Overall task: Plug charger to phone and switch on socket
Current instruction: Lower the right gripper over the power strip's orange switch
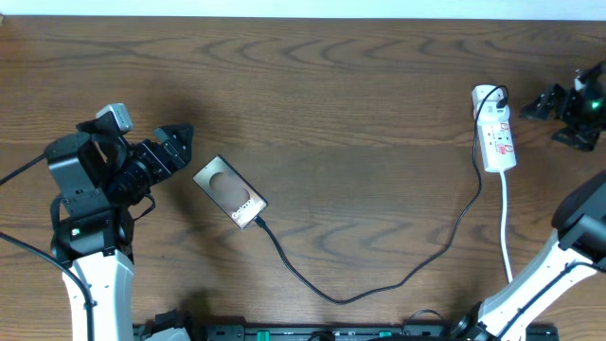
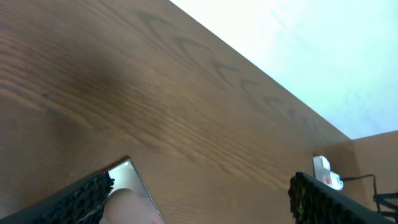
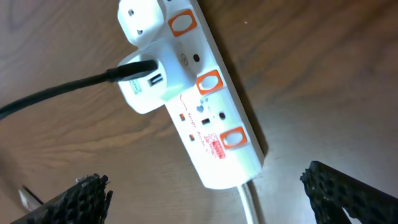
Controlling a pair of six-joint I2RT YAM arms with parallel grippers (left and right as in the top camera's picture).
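The phone (image 1: 230, 192) lies flat and slanted left of centre; its corner (image 2: 134, 196) shows in the left wrist view. The charger cable (image 1: 379, 289) meets the phone's lower-right end and loops across to the socket (image 1: 494, 128). There it enters a white adapter (image 3: 149, 84) plugged into the socket (image 3: 205, 118), whose switches are orange-red. My left gripper (image 1: 182, 147) (image 2: 202, 205) stands open just left of the phone, touching nothing. At the far right my right gripper (image 1: 542, 118) (image 3: 211, 199) hangs open beside the socket, nothing between its fingers.
The socket's white cord (image 1: 505, 227) runs down toward the front edge beside my right arm (image 1: 559, 256). A black rail (image 1: 331, 333) lines the front edge. The wooden table (image 1: 360, 95) ends at a pale wall at the back.
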